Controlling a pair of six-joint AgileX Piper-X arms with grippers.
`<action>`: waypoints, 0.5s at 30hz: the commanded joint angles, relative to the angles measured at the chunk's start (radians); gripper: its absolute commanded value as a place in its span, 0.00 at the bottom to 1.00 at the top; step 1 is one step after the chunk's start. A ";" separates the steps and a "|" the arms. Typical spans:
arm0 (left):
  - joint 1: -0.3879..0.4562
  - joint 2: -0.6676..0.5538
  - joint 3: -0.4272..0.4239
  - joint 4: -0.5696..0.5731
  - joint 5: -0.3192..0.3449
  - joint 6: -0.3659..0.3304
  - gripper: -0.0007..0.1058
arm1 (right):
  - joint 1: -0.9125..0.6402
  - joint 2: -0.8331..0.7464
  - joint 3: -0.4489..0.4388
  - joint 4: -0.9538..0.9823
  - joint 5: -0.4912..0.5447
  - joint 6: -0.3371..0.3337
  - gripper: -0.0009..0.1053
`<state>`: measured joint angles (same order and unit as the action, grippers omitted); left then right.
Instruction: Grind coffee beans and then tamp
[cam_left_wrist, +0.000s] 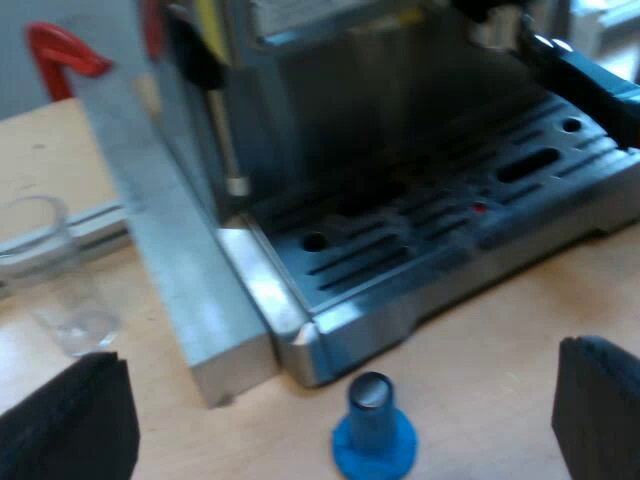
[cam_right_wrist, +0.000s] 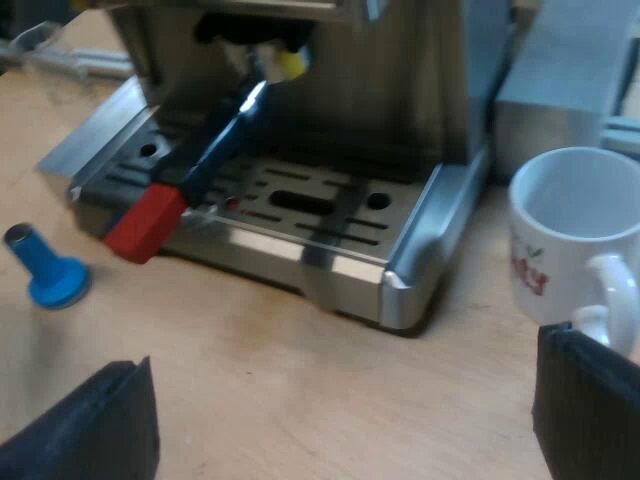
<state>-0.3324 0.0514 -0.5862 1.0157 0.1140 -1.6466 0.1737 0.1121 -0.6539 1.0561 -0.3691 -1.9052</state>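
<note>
Seemingly grinding: metal holder with dark, red-ended handle locked in steel espresso machine. Both left gripper and right gripper spread wide, empty. Next probably calls for grasping red-ended handle.

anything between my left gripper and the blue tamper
Nothing visible. The blue tamper stands upright on bare table just off the drip tray corner, ahead of the left gripper, which is open. The measuring glass sits apart beside the machine, clear of that path.
</note>
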 joint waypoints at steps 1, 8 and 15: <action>-0.043 0.038 -0.005 -0.036 0.052 -0.006 0.80 | 0.040 0.027 -0.020 -0.009 -0.018 -0.006 0.73; -0.116 0.123 -0.005 -0.115 0.140 -0.006 0.80 | 0.123 0.088 -0.021 -0.051 -0.059 -0.006 0.73; -0.175 0.188 -0.005 -0.139 0.202 0.005 0.80 | 0.192 0.153 -0.021 -0.072 -0.083 -0.006 0.73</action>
<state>-0.5069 0.2430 -0.5862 0.8924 0.3042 -1.6405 0.3579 0.2574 -0.6650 0.9978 -0.4312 -1.9052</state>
